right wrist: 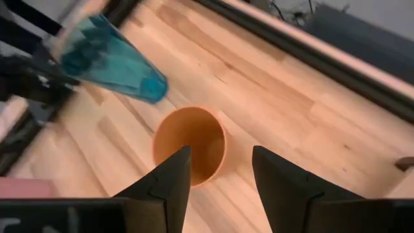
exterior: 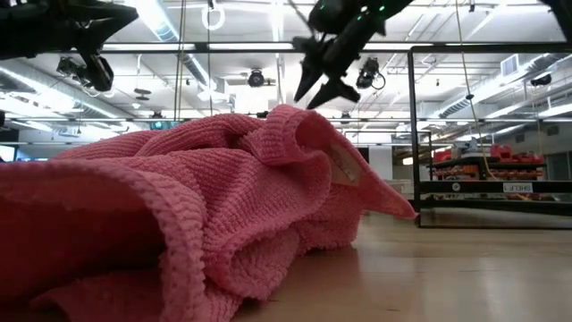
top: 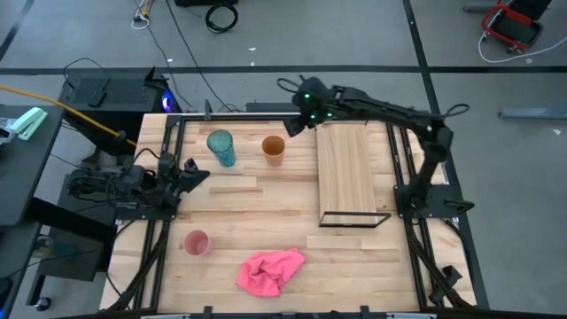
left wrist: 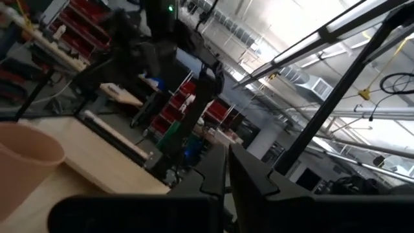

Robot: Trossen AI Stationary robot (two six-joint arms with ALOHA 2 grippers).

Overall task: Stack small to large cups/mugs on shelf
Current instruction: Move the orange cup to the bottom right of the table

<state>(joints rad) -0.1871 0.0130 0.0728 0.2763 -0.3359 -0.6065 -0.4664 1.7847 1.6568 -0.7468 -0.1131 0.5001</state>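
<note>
Right gripper (right wrist: 217, 175), fingers spread and empty, hovers just above the upright orange cup (right wrist: 189, 144), rim facing it, while the left gripper (top: 190, 170) waits clenched.

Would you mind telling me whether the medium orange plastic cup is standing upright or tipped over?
Upright: the medium orange plastic cup shows its round open mouth from above, and the right wrist view looks into it past the open right gripper.

3 cups (top: 221, 147), 1 shelf (top: 345, 171), 1 cloth (top: 270, 270), 2 arms.
</note>
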